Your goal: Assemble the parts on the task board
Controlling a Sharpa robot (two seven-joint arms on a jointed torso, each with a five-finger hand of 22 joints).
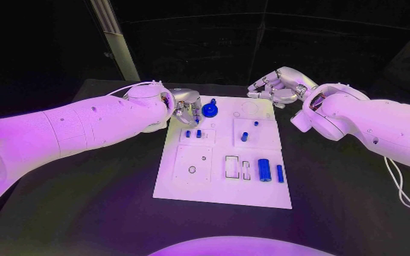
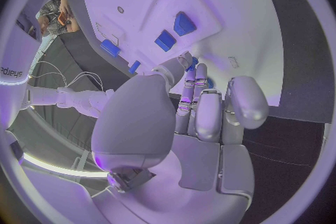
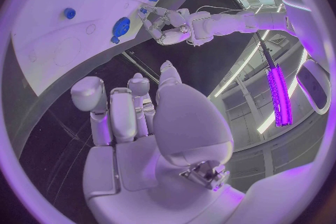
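The left arm reaches in across the desk, its left hand turned toward the middle with its fingers curled in and close together; whether they pinch anything cannot be told. The right arm bends back at the wrist, and the right hand hangs with fingers loosely curled on nothing.

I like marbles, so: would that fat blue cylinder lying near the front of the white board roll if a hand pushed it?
Probably: the blue cylinder lies on its round side on the flat task board. It looks stiff and smooth, so fingers might slip.
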